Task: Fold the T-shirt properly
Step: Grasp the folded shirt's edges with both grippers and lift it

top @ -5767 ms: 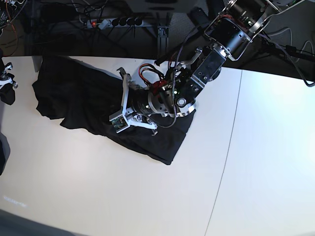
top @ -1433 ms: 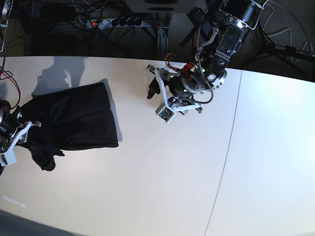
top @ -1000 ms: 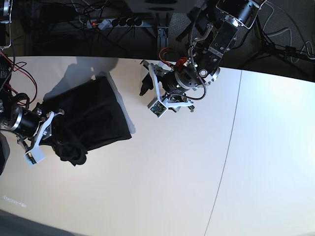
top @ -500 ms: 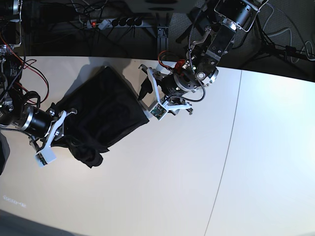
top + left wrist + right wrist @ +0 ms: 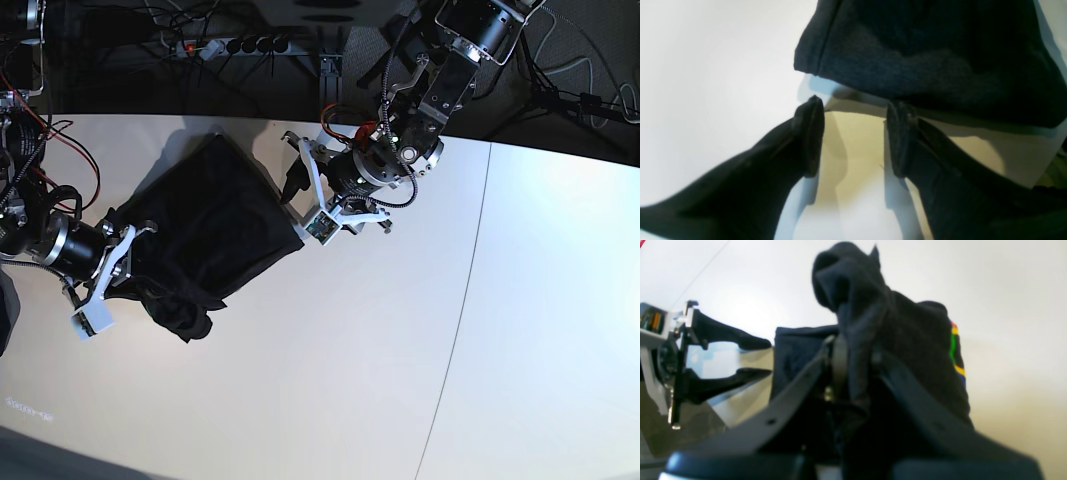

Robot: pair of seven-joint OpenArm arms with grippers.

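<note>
Wide white table (image 5: 330, 380), running from near edge to far edge, with a thin seam down the right part. Black T-shirt (image 5: 205, 235) bunched into a rough folded slab on the left-far part of the table, one corner reaching toward the middle, a crumpled lump hanging at its near-left end. Rainbow-coloured stripes just visible on the fabric's right edge in the right wrist view (image 5: 953, 350).

Left gripper (image 5: 303, 200) at the shirt's right corner, fingers (image 5: 810, 133) spread wide apart on either side of bare tabletop, the hem of the shirt (image 5: 927, 60) lying just beyond the tips; contact between tips and cloth impossible to tell.

Right gripper (image 5: 120, 262) at the shirt's near-left end, fingers (image 5: 840, 360) drawn nearly together and clamped on a pinched ridge of the black fabric, cloth (image 5: 853, 316) rising in a fold above the grip.

Power strip (image 5: 235, 44) and cables on the dark floor beyond the far edge.
</note>
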